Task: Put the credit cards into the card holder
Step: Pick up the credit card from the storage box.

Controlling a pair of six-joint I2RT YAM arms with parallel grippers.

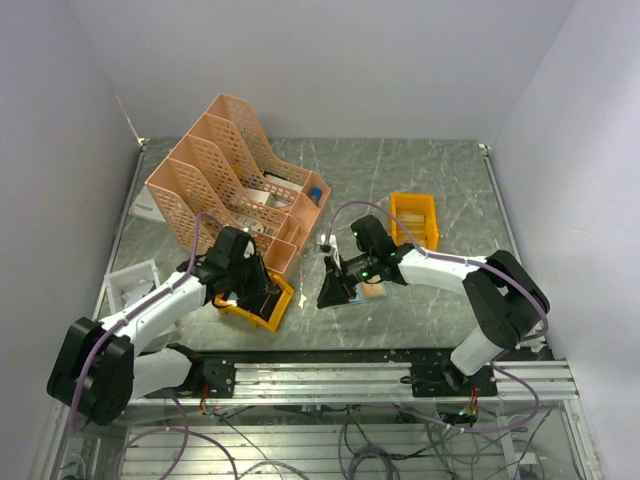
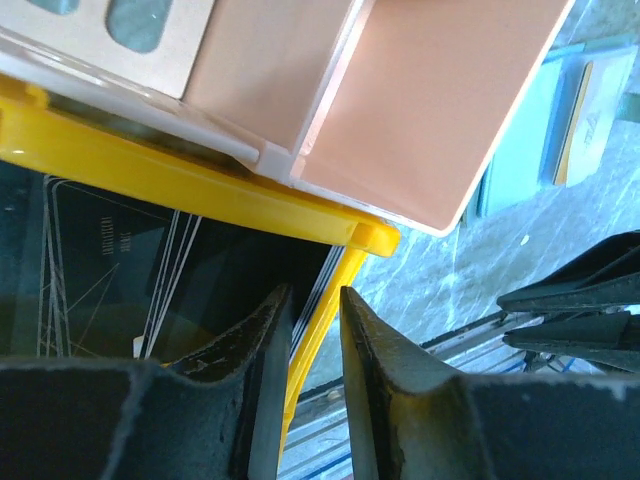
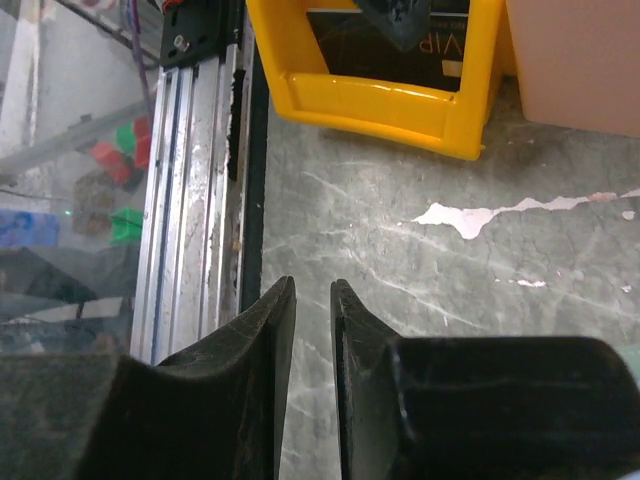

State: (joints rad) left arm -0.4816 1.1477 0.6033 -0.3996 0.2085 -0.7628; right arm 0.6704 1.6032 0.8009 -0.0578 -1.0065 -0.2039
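1. We see the card holder [image 2: 515, 140] at two o'clock in the left wrist view. It appears to lie open on the table [image 3: 450, 300] with a tan credit card [image 2: 585, 110] on it, probably so the slots face up.
2. The right gripper [image 3: 312, 283] hangs just beside the holder, at its nine o'clock from above. Its fingers are narrowed to a slit and we see nothing between them. We judge it is set to pinch a thin card.
3. The left gripper [image 2: 312, 295] is nearly closed over the inside of the yellow bin [image 2: 200, 185].
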